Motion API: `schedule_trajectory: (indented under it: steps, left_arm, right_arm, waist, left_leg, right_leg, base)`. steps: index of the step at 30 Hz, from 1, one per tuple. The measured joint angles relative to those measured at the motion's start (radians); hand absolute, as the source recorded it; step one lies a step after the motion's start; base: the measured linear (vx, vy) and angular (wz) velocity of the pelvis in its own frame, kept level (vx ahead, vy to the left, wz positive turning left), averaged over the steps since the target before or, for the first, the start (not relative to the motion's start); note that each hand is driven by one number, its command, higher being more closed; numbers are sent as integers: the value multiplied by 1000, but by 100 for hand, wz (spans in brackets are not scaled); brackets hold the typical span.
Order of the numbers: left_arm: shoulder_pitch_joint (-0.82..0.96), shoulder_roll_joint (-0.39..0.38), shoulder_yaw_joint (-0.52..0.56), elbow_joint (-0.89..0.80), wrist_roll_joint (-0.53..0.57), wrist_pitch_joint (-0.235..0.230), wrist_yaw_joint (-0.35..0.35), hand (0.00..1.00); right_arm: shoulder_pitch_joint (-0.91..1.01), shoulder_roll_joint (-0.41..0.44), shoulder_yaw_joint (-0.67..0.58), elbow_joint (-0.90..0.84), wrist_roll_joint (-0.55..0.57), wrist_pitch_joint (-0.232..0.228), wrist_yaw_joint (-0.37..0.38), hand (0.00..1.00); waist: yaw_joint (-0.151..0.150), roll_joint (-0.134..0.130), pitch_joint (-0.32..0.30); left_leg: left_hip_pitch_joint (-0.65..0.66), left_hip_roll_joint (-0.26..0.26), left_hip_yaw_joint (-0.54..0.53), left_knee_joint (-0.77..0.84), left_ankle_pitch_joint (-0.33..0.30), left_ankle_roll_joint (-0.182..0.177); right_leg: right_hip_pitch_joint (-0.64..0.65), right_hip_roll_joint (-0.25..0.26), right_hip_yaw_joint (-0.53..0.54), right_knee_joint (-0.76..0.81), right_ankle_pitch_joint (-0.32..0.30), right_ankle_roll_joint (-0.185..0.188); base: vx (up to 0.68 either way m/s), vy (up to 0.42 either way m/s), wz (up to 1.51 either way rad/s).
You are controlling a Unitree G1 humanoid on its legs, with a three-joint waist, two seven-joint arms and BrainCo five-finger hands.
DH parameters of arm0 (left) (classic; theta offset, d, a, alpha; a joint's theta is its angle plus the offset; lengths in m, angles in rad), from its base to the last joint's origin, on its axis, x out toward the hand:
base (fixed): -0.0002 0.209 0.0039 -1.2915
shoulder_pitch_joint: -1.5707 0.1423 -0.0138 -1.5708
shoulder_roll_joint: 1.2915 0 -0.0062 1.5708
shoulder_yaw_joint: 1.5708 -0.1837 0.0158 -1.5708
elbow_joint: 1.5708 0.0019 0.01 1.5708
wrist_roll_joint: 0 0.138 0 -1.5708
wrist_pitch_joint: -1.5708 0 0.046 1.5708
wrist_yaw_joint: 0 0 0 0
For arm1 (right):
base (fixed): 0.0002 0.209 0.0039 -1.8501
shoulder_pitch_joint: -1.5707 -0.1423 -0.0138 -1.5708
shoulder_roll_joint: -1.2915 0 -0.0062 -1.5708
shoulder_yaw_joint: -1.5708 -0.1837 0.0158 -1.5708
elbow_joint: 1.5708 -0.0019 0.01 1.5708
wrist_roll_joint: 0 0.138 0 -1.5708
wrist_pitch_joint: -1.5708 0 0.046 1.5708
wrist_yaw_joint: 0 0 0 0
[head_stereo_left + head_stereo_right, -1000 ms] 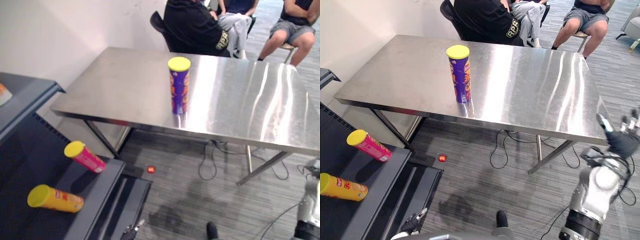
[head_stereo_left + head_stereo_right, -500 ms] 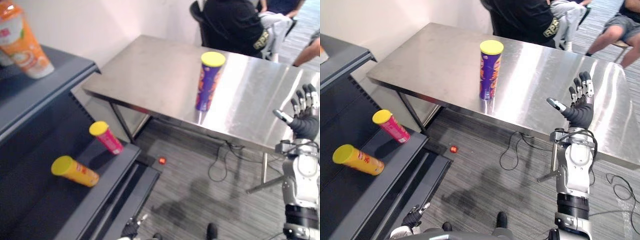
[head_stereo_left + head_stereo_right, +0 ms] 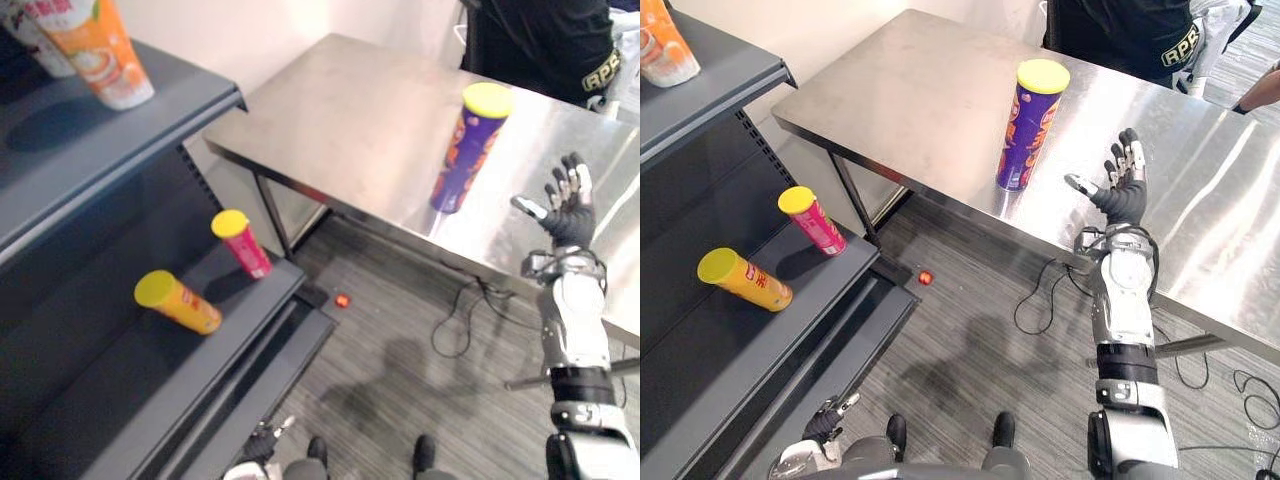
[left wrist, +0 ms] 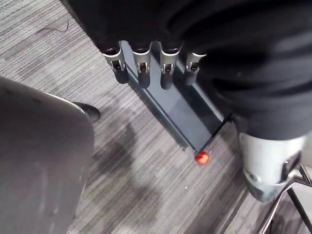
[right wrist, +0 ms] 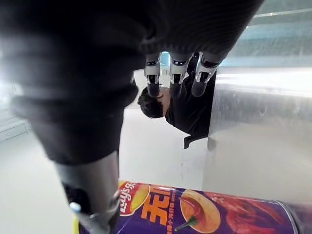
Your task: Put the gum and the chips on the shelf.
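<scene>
A tall purple chips can (image 3: 460, 150) with a yellow lid stands upright near the front edge of the steel table (image 3: 350, 110). My right hand (image 3: 566, 212) is raised just right of the can, open with fingers spread, a short gap from it. The right wrist view has the purple can (image 5: 204, 209) lying close by the thumb, with the fingers (image 5: 175, 73) straight. My left hand (image 3: 825, 422) hangs low above the floor, fingers (image 4: 141, 68) straight and holding nothing. A small red round thing (image 3: 342, 299) lies on the floor by the shelf's foot.
A dark grey shelf unit (image 3: 120, 400) stands on the left. A pink can (image 3: 243, 243) and a yellow can (image 3: 178, 302) stand on its lower board, and an orange pouch (image 3: 95, 50) stands on the upper board. A person in black (image 3: 545, 40) sits behind the table.
The camera has swung left toward the shelf. My right hand has moved sideways from farther right to beside the purple can. The can has not moved.
</scene>
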Motion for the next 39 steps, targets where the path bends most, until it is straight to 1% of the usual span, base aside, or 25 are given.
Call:
schedule_trajectory:
  steps: [2,5,7,13,15,19,21,26,30,33,37,38,39]
  left_arm:
    - [-6,3,-2,0,-1,0,0,0]
    - [-8,6,-8,-1,-7,0,2,0]
    - [-8,6,-8,-2,-8,0,2,0]
    - [-10,10,-8,-20,-8,-1,2,0]
    - [-10,10,-7,-21,-9,-1,3,0]
    - [-16,12,-4,-30,-10,-1,6,0]
    - [-18,14,1,-29,-10,-1,8,0]
    - [-18,19,3,-28,-10,0,23,0]
    - [-18,21,3,-27,-23,0,26,0]
    - [-16,21,3,-26,-40,1,27,0]
    - [-16,23,2,-26,-47,1,28,0]
    - [-16,24,2,-27,-47,0,28,0]
    - [-16,24,2,-28,-48,0,28,0]
  right_arm:
    - [-24,0,0,19,0,2,-1,0]
    - [-75,0,26,55,0,24,-2,0]
    - [-87,0,43,55,0,29,-1,0]
    - [-145,0,45,90,1,29,-1,0]
    - [-155,0,45,95,1,30,-2,0]
    - [-202,-12,47,95,1,33,-2,0]
    - [-236,-30,52,96,1,33,-3,0]
    - [-316,-42,77,121,2,33,-11,0]
    - [-342,-43,77,133,3,35,-19,0]
    - [-355,-56,78,144,3,36,-20,0]
    - [-417,-67,78,202,6,36,-23,0]
    - [-432,-67,78,216,9,37,-25,100]
    - [-440,-67,78,222,10,37,-27,100]
  waist:
    - [3,-2,9]
    - [4,-3,18]
    - [6,-4,20]
    - [13,-13,39]
    - [14,-14,41]
    - [23,-14,57]
    - [29,-17,62]
    - [32,-19,63]
    - [36,-19,63]
    - [38,-20,64]
    - [38,-20,65]
    - [39,-22,67]
    - [41,-23,71]
  left_leg:
    - [0,-1,-1,0,1,0]
    - [-2,-3,-2,-5,2,2]
    - [-2,-3,-2,-6,2,2]
    - [-3,-8,-3,-24,15,7]
    - [-6,-9,-8,-42,28,9]
    - [-7,-9,-8,-40,32,15]
    - [-9,-10,-11,-40,34,16]
    - [-19,-8,-29,-44,45,12]
    - [-20,-8,-31,-72,65,9]
    - [-20,-6,-32,-75,68,8]
    - [-20,-5,-31,-75,70,7]
    - [-21,-4,-32,-75,71,6]
    - [-21,-3,-32,-75,71,6]
  right_leg:
    - [0,0,0,0,0,0]
    - [-3,-2,-1,0,0,0]
    - [-4,-2,-1,0,0,-1]
    - [-12,-5,-3,0,6,-5]
    - [-16,-5,-10,-9,24,-9]
    - [-17,-4,-11,-12,42,-15]
    - [-17,-6,-12,-11,42,-15]
    - [-21,-3,-26,-11,42,-15]
    - [-33,-2,-26,-9,42,-15]
    - [-34,0,-27,-11,42,-15]
    - [-34,1,-26,-12,42,-15]
    - [-34,2,-26,-12,42,-15]
    - [-34,3,-26,-12,42,-15]
  base:
    - [0,0,0]
    - [0,0,0]
    - [0,0,0]
    - [0,0,0]
    - [-22,-11,6]
    - [-32,-1,1]
    - [-56,-4,4]
    - [-51,-21,9]
    - [-41,-20,3]
    - [-25,-11,0]
    - [-17,-6,0]
    - [-34,-13,0]
    - [0,0,0]
